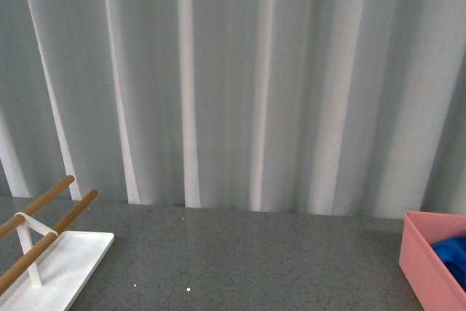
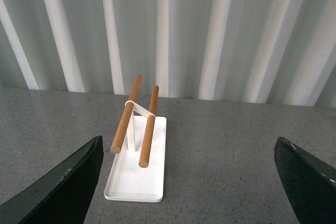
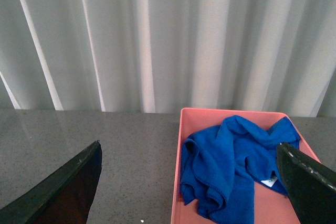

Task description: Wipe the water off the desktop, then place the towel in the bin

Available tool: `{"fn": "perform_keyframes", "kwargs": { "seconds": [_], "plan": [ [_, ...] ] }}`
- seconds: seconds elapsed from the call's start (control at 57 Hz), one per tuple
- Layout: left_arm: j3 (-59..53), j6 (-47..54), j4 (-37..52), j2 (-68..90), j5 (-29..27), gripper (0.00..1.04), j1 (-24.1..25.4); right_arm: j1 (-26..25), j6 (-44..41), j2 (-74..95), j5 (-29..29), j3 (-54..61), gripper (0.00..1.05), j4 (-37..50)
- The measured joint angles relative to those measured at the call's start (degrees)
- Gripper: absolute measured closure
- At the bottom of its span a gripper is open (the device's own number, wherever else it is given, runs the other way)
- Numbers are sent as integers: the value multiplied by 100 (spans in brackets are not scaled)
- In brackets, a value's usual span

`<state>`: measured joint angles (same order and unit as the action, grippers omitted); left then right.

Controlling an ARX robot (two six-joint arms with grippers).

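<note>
The blue towel [image 3: 231, 163] lies crumpled inside the salmon-pink bin [image 3: 176, 182], which stands on the dark grey speckled desktop [image 3: 105, 150]. In the front view the bin [image 1: 419, 253] sits at the far right edge with a bit of the towel [image 1: 453, 253] showing inside. My right gripper [image 3: 191, 192] is open and empty, above and short of the bin, its fingers [image 3: 63, 192] wide apart. My left gripper [image 2: 191, 187] is open and empty above the desktop [image 2: 220, 156], near the white rack. Neither arm shows in the front view.
A white tray-based rack [image 1: 54, 267] with two wooden rods [image 1: 47, 198] stands at the front left; it also shows in the left wrist view [image 2: 137, 171]. A pale pleated curtain [image 1: 233, 85] hangs along the desktop's back edge.
</note>
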<state>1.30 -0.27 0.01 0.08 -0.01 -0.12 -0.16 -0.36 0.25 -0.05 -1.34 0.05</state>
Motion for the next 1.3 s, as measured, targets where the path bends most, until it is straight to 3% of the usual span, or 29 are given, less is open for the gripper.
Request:
{"fn": "perform_keyframes", "kwargs": {
  "seconds": [1.297],
  "plan": [
    [0,0,0,0,0,7,0,0,0,0,0,0,7,-2]
  ]
}}
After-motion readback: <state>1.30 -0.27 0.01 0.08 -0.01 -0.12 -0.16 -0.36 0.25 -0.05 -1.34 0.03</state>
